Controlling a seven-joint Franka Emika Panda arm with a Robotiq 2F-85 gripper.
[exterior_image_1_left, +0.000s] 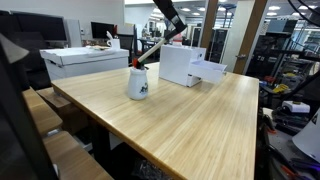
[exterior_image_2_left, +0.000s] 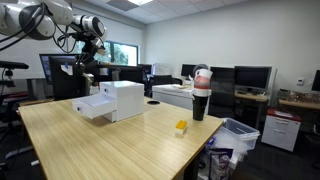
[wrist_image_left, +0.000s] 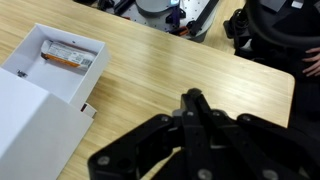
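Observation:
My gripper (wrist_image_left: 192, 98) is shut, its black fingers pressed together with most likely a thin item between them. It hangs high over the wooden table (wrist_image_left: 150, 70), next to a white box (wrist_image_left: 25, 115). The box's open drawer (wrist_image_left: 62, 55) holds an orange-labelled item (wrist_image_left: 68, 62). In both exterior views the gripper (exterior_image_1_left: 177, 25) (exterior_image_2_left: 89, 52) sits well above the white box (exterior_image_1_left: 178, 64) (exterior_image_2_left: 122, 98) and its drawer (exterior_image_1_left: 209, 70) (exterior_image_2_left: 94, 108). It touches nothing but that thin item.
A white mug (exterior_image_1_left: 138, 84) with a pale stick in it stands on the table (exterior_image_1_left: 190, 125). A small yellow object (exterior_image_2_left: 181, 127) and a dark cup (exterior_image_2_left: 200, 100) sit near an edge. Desks, monitors, chairs and a bin (exterior_image_2_left: 236, 135) surround the table (exterior_image_2_left: 110, 145).

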